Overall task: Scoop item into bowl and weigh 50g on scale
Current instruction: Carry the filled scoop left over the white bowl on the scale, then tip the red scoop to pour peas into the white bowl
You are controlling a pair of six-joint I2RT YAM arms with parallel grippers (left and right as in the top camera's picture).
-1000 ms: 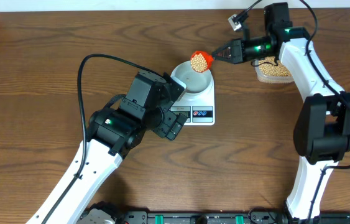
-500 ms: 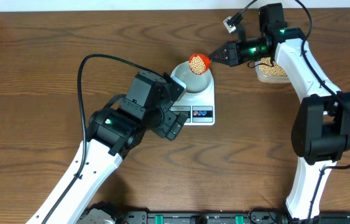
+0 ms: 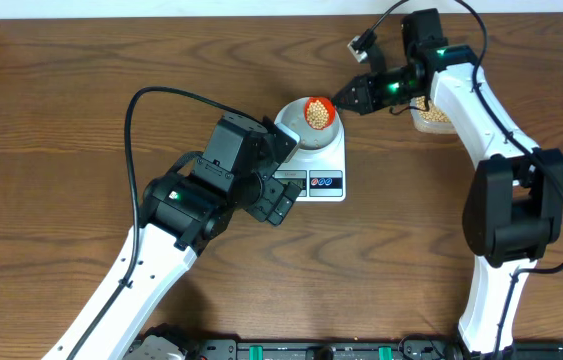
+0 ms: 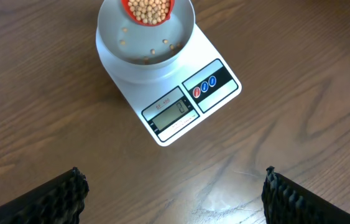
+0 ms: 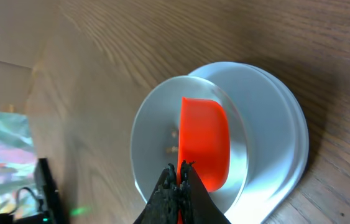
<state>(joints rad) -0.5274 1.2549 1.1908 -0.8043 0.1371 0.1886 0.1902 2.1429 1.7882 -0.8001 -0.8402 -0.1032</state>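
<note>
The pale blue-white bowl [image 3: 301, 128] sits on the white scale [image 3: 333, 160]; both also show in the left wrist view, bowl [image 4: 115, 46] and scale [image 4: 187, 109]. My right gripper [image 3: 346, 102] is shut on the handle of an orange scoop [image 3: 319, 110] full of tan beans [image 4: 148, 9], held over the bowl. In the right wrist view the scoop [image 5: 204, 146] hangs over the bowl [image 5: 268, 118] past the shut jaws [image 5: 179, 169]. A few beans [image 4: 153, 51] lie in the bowl. My left gripper [image 4: 173, 186] is open and empty above the wood, in front of the scale.
A clear tub of beans [image 3: 433, 115] stands at the back right, partly hidden by my right arm. My left arm [image 3: 201, 195] lies left of the scale, close to its front left corner.
My right gripper moved the loaded scoop left and down, from beside the bowl's far right rim to over the bowl. The left arm has not moved.
</note>
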